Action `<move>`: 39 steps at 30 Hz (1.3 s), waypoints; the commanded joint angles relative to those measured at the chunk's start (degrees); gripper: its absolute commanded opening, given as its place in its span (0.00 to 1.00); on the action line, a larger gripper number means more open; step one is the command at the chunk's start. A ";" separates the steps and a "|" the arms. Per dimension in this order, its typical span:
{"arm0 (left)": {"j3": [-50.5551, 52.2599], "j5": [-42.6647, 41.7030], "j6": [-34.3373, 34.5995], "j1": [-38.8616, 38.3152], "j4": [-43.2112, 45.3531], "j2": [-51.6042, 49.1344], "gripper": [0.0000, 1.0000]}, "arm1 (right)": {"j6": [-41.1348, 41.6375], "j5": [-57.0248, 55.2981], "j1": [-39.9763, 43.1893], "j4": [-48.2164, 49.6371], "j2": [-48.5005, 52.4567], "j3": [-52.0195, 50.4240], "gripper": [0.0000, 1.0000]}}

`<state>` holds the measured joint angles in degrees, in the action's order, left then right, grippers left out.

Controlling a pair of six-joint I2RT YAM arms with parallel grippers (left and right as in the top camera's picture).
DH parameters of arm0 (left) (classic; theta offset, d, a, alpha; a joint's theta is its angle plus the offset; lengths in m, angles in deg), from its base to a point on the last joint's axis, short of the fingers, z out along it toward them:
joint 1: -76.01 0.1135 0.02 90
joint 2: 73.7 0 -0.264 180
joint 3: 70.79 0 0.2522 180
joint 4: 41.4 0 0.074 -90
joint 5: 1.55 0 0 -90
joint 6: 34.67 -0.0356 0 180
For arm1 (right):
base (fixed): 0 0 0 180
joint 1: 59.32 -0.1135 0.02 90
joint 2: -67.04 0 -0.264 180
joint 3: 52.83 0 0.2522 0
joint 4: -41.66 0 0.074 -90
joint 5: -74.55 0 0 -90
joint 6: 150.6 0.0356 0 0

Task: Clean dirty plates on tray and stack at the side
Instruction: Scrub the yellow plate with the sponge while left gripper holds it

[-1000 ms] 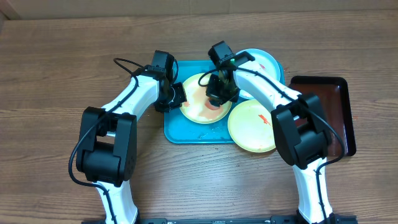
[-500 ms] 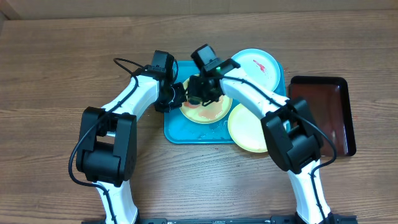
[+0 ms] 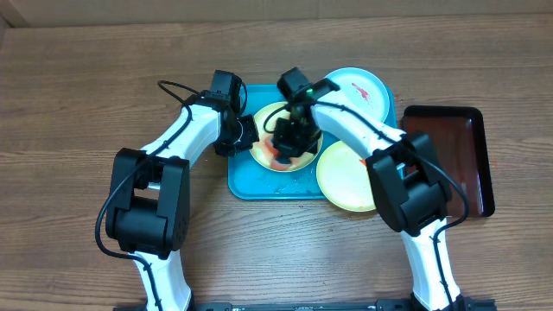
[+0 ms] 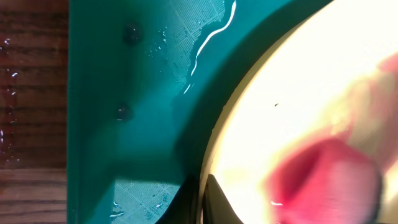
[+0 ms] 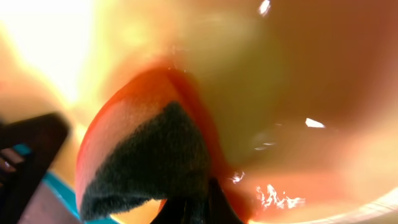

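On the teal tray (image 3: 251,183) lies a pale yellow plate (image 3: 270,130) with reddish smears. My left gripper (image 3: 244,134) is shut on its left rim; in the left wrist view the fingers (image 4: 202,200) pinch the plate's (image 4: 280,112) edge above the tray (image 4: 124,74). My right gripper (image 3: 290,142) is shut on an orange sponge (image 5: 149,155) with a dark scouring side, pressed onto the same plate (image 5: 280,74). A light blue plate (image 3: 359,86) lies at the tray's far right corner. A second yellow plate (image 3: 346,177) overhangs the near right corner.
A dark brown-red tray (image 3: 458,155) sits to the right of the teal one. Bare wooden table (image 3: 86,104) surrounds both trays. Water droplets (image 4: 186,31) glisten on the teal tray floor.
My right gripper swept the sponge to the plate's left side, then back toward its middle and nearer edge. The left gripper has held the rim still.
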<state>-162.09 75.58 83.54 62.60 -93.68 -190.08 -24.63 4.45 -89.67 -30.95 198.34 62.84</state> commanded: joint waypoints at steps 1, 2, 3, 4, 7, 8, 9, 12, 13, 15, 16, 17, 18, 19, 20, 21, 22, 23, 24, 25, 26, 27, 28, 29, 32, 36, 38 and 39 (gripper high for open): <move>0.66 0.76 -1.09 -0.04 -0.20 -1.81 0.04 | 0.28 -9.44 4.79 -3.34 -0.72 -0.24 0.04; 0.66 0.76 -1.22 -0.04 -0.17 -1.81 0.04 | 0.24 -10.27 5.44 -3.41 -0.76 -0.24 0.04; 0.66 0.79 -1.22 -0.04 -0.15 -1.81 0.04 | 0.22 -10.71 5.92 -3.02 -0.76 -0.24 0.04; 0.66 0.79 -1.22 -0.04 -0.11 -1.81 0.04 | 0.20 -11.06 6.23 -2.29 -0.74 -0.24 0.04; 0.66 0.81 -1.25 -0.04 -0.11 -1.81 0.04 | -0.48 -11.32 6.54 2.25 -0.68 -0.26 0.04; 0.66 0.81 -1.22 -0.04 -0.11 -1.81 0.04 | -0.85 -11.30 6.54 3.78 -0.68 -0.26 0.04; 0.66 0.81 -1.22 -0.04 -0.11 -1.81 0.04 | -1.16 -11.30 6.36 5.51 -0.61 -0.26 0.04; 0.66 0.83 -1.22 -0.04 0.00 -1.81 0.04 | -1.79 -11.30 5.46 9.16 0.02 -0.26 0.04; 0.66 0.83 -1.22 -0.04 0.02 -1.81 0.04 | -1.77 -11.28 5.01 10.05 0.39 -0.26 0.04; 0.66 0.81 -1.22 -0.04 0.00 -1.81 0.04 | -1.77 -11.19 4.22 10.99 1.18 -0.28 0.04; 0.66 0.81 -1.25 -0.04 -0.02 -1.81 0.04 | -1.84 -10.34 3.85 11.26 1.44 -0.28 0.04; 0.66 0.79 -1.25 -0.04 -0.04 -1.81 0.04 | -2.12 -9.18 3.56 11.56 1.62 -0.31 0.04; 0.66 0.81 -1.25 -0.04 0.00 -1.81 0.04 | -3.30 -7.34 3.23 12.07 1.88 -0.31 0.04; 0.66 0.79 -1.25 -0.04 0.04 -1.81 0.04 | -4.02 -5.62 2.91 12.39 1.88 -0.31 0.04; 0.66 0.81 -1.22 -0.04 0.13 -1.81 0.04 | -4.72 -3.72 2.56 12.76 1.88 -0.31 0.04; 0.66 0.79 -1.22 -0.04 0.28 -1.81 0.04 | -5.01 -1.33 1.95 12.90 1.88 -0.31 0.04; 0.66 0.79 -1.22 -0.04 0.44 -1.81 0.04 | -5.29 0.46 1.49 12.74 1.88 -0.31 0.04; 0.66 0.79 -1.22 -0.04 0.48 -1.81 0.04 | -6.08 2.27 1.11 12.50 1.88 -0.31 0.04; 0.66 0.79 -1.22 -0.04 0.52 -1.81 0.04 | -6.32 3.80 0.74 11.80 1.88 -0.31 0.04; 0.66 0.79 -1.22 -0.02 0.57 -1.81 0.04 | -6.38 4.66 0.44 10.60 1.86 -0.31 0.04; 0.66 0.79 -1.25 -0.02 0.55 -1.81 0.04 | -6.45 5.07 0.24 9.05 1.86 -0.28 0.04; 0.66 0.79 -1.22 -0.02 0.52 -1.81 0.04 | -6.45 5.11 0.13 7.52 1.86 -0.26 0.04; 0.66 0.79 -1.22 -0.02 0.50 -1.81 0.04 | -6.45 5.09 0.15 5.60 1.86 -0.24 0.04; 0.66 0.79 -1.22 -0.02 0.52 -1.81 0.04 | -6.49 5.07 0.15 3.19 1.84 -0.24 0.04; 0.66 0.79 -1.22 -0.04 0.55 -1.81 0.04 | -6.47 3.82 0.96 -2.08 1.84 -0.24 0.04; 0.66 0.79 -1.25 -0.04 0.70 -1.81 0.04 | -5.33 -3.50 2.84 -6.47 1.86 -0.24 0.04; 0.66 0.79 -1.25 -0.04 0.90 -1.81 0.04 | -3.80 -5.57 4.13 -6.84 1.84 -0.24 0.04; 0.66 0.79 -1.25 -0.04 0.92 -1.81 0.04 | -3.65 -5.73 4.68 -6.38 1.84 -0.24 0.04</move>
<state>-162.05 75.34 83.43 62.60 -93.29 -190.08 -30.14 6.16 -87.51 -36.57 198.59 62.95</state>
